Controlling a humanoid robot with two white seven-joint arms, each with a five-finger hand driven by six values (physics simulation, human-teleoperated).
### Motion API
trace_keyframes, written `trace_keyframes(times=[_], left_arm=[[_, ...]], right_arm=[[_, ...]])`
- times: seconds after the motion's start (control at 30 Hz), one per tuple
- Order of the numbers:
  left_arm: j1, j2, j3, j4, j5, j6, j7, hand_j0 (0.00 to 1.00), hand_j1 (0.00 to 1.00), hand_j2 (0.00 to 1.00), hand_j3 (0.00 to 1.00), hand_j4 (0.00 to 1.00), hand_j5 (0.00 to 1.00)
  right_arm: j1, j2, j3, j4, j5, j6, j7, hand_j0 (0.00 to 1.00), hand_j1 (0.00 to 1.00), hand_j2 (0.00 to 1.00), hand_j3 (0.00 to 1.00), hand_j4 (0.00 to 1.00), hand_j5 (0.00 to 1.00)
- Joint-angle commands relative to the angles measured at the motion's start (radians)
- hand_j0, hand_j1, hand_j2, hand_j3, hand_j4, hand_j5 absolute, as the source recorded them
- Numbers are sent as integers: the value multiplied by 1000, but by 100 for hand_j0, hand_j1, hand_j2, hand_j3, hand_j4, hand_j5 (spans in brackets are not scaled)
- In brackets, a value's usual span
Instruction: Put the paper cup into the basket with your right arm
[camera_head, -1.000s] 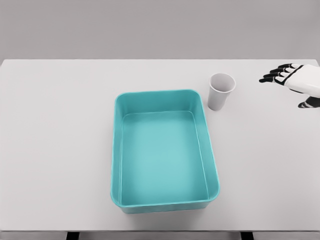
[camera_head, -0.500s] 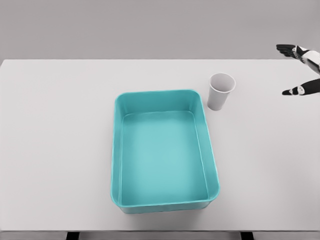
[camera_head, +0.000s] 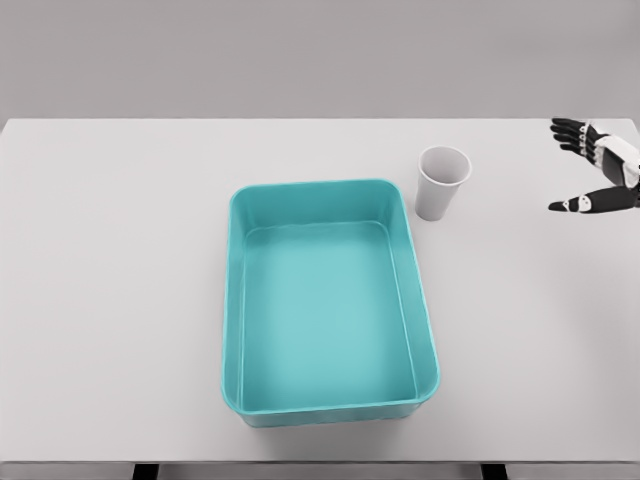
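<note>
Paper cup (camera_head: 442, 183), white and upright with its open mouth up, stands on the pale table (camera_head: 120, 300) just beyond the far right corner of the basket (camera_head: 232, 300), close beside that corner but not visibly touching it. My right hand (camera_head: 600, 175) shows at the right edge of the view, well apart from the cup and off to its right, at about the cup's own level across the table. My fingers (camera_head: 572, 130) are spread and reach toward the cup, the thumb set apart below them, with a wide gap between; they hold nothing. The hand touches neither cup nor basket. The basket is a teal rectangular tub with rounded corners, sitting near the middle of the table with its long side running away from me. Its inside shows only the smooth teal floor and walls. The cup is outside it.
</note>
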Motion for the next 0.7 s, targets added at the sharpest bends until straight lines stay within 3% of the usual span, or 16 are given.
trace_keyframes(times=[0.0, 0.1, 0.47, 0.67], left_arm=[[0, 0, -1, 0, 0, 0, -1, 100, 100, 100, 100, 100, 100], [-2, 0, -1, 0, 0, 0, -1, 100, 100, 100, 100, 100, 100], [-2, 0, -1, 0, 0, 0, -1, 100, 100, 100, 100, 100, 100], [-2, 0, -1, 0, 0, 0, 1, 100, 100, 100, 100, 100, 100]], right_arm=[[2, 7, 5, 8, -5, 4, 0, 100, 100, 100, 100, 100, 100], [-5, 47, 70, 10, 0, 7, 0, 100, 100, 100, 100, 100, 100], [-52, 109, 86, -3, 1, 41, 0, 100, 100, 100, 100, 100, 100], [-52, 107, 104, -121, 3, 96, 0, 100, 100, 100, 100, 100, 100]])
